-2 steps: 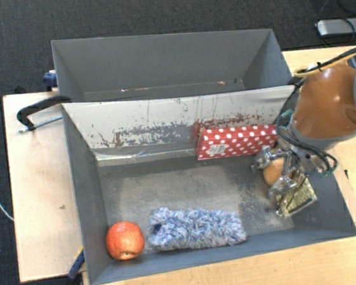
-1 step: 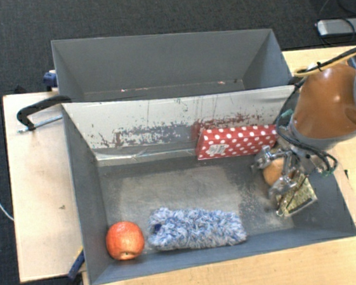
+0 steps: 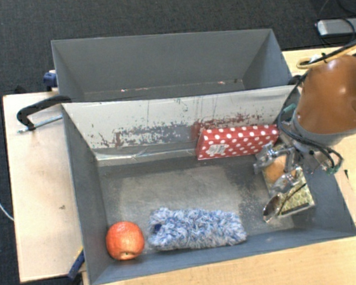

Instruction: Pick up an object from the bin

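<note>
The claw (image 3: 286, 180) is seen low in the right front corner of the grey metal bin (image 3: 156, 64). Whether it is released or clenched cannot be told, since its metal parts are mixed in view with what lies beneath.

Close against its left side a small orange-brown rounded object (image 3: 273, 172) is seen. Just below lie a flat olive-green speckled pad (image 3: 299, 200) and a shiny silver metal piece (image 3: 272, 209), touching each other. None of the three can be said to be gripped, though they are judged the likeliest things for the pick.

For the step to be done well, one of them should be singled out and the claw centred over it, so that its neighbours are not caught as well. The bin's right wall is near, so room for closing should be kept on that side. The lift is best made straight up, and the hold confirmed before the rim is cleared.

The round red apple (image 3: 124, 240) and the fluffy blue-and-white cloth (image 3: 197, 226) lie well apart, the red box with white dots (image 3: 236, 141) lies right beside the claw, and they need not be disturbed.
</note>
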`<state>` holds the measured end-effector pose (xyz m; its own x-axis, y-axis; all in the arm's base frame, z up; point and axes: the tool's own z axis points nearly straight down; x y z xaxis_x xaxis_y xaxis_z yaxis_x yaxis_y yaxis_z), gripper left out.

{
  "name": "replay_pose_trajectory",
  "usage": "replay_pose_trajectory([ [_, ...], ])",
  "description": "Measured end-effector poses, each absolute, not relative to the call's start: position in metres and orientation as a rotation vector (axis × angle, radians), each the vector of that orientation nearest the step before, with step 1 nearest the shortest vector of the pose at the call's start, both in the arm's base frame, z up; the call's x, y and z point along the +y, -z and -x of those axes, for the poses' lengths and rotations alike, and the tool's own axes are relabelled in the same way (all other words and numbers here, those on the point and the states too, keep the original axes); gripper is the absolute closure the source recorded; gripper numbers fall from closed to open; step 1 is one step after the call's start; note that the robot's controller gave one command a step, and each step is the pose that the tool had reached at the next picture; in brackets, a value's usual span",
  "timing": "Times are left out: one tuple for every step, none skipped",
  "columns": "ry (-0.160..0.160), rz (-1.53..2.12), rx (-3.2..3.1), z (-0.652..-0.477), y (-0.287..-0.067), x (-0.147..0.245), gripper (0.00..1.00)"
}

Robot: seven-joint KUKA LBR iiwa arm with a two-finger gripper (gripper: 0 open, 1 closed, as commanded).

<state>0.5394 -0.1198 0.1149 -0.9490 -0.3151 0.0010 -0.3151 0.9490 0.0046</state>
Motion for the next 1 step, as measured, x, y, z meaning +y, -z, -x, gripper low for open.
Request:
replay_pose_trajectory([
  [0.001,-0.505,-3.108,-0.54,-0.1612,-0.1073,1.0],
])
